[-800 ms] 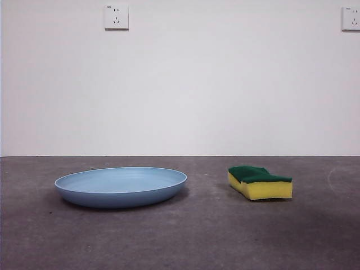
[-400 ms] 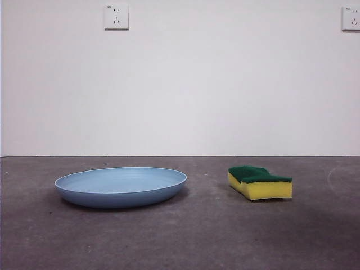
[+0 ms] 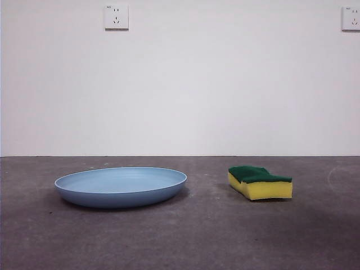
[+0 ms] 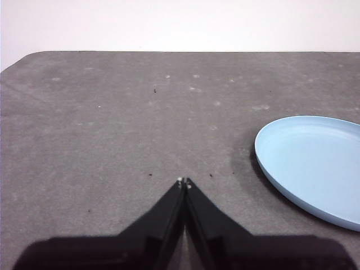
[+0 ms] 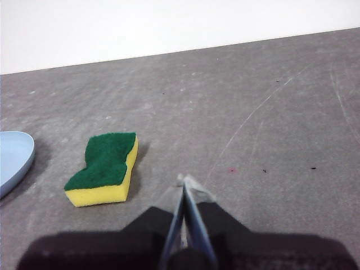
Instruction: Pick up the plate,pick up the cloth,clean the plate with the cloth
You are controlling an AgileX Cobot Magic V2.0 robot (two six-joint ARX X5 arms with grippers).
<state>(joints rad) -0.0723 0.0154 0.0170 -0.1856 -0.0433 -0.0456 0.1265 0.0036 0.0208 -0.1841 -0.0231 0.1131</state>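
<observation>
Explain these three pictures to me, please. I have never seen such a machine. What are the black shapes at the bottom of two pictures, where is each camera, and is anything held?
The machine is a robot with two arms at a table. Each arm ends in a gripper with two black jaws, and a camera sits on each wrist.

The front view comes from a low camera that looks level across the table. It shows a light-blue plate and, apart from it, a yellow sponge with a green top. No arm appears there.

The left wrist view shows the left gripper, jaws shut together, above bare table, with the plate to one side and not touched.

The right wrist view shows the right gripper, also shut, near the sponge but not touching it.

Nothing is held. Both things lie on the table.
</observation>
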